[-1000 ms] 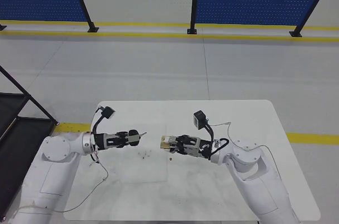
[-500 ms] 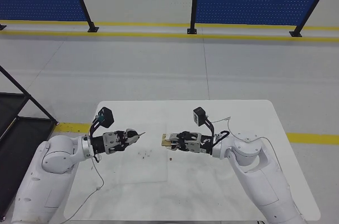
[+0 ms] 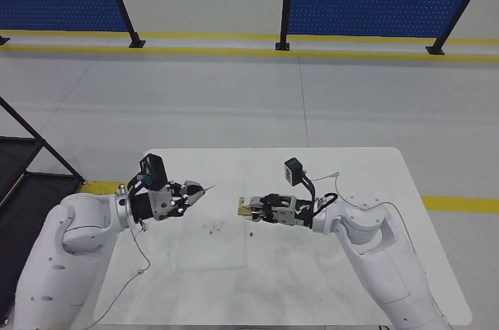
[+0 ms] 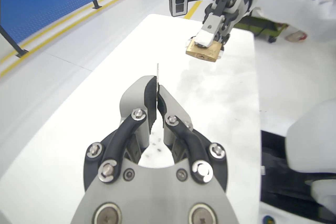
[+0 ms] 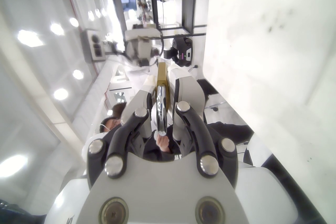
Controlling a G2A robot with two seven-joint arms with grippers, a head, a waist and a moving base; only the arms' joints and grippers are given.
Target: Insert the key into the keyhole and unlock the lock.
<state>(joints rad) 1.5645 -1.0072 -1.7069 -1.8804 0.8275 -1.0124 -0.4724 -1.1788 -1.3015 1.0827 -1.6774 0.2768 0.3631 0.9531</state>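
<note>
The left gripper [image 4: 157, 90] has its fingers [image 4: 150, 93] pinched on the key [image 4: 157, 72], whose blade points toward the lock [image 4: 204, 53]. The right gripper [image 4: 212, 40] grips the brass lock between its fingers, above the worktop [image 4: 210, 104]. Key and lock are apart.

We see a big work hall, maybe a factory or a robot lab. At twelve o'clock stand blue fence panels [image 3: 51, 15], yellow floor lines [image 3: 191, 50] run past them, and a black metal cart [image 3: 10, 157] sits at nine o'clock by the white table [image 3: 364, 173].
</note>
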